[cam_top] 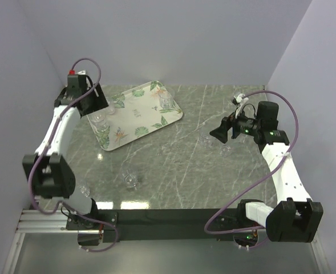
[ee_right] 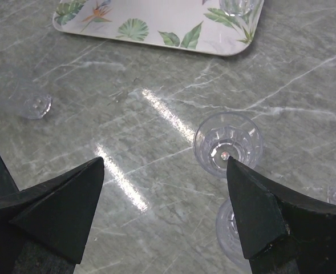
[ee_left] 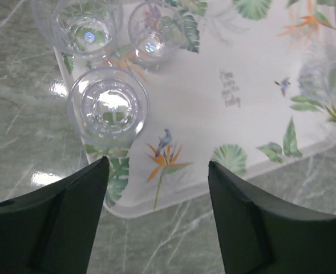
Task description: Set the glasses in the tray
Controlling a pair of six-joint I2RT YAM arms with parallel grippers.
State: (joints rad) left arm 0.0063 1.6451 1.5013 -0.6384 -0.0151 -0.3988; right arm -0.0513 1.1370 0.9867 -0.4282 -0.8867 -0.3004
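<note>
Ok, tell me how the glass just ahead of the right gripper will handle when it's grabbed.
The glass looks rigid and smooth-walled, so it would probably slip under a light grip. It stands upright on the glossy table, so an off-centre push likely slides or tips it, perhaps into the neighbouring glass.
</note>
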